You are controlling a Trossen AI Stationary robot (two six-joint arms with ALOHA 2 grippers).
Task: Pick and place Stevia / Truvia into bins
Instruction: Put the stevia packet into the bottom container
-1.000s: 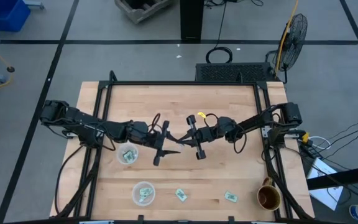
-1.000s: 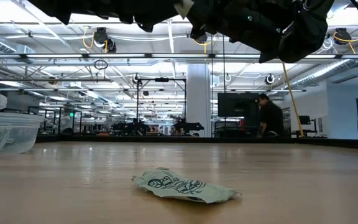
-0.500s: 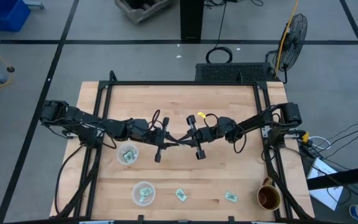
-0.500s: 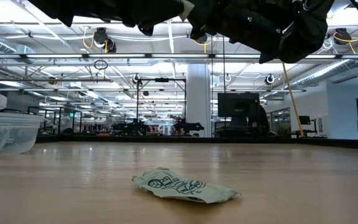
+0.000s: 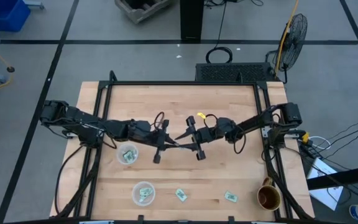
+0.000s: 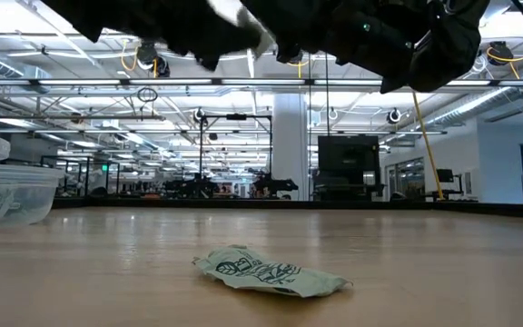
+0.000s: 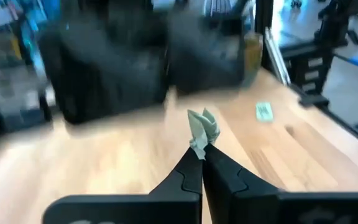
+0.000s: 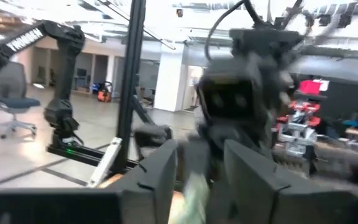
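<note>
Left end effector (image 7: 201,158) is pinched tight on a green sachet (image 7: 202,129) (crumpled). Right end effector (image 8: 199,163) hangs spread apart, facing it mid-surface (image 5: 229,171).

A large open robotics lab was shown. A wooden worktop (image 5: 179,112) in a black frame stood on grey floor marked with dark lines. Beyond it, rows of ceiling lights (image 6: 243,82), further test rigs, another robot arm (image 8: 48,56) and a monitor (image 6: 348,159) were seen.

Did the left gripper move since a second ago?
Yes. The left gripper, shut on a sachet, has turned and dipped slightly.
</note>
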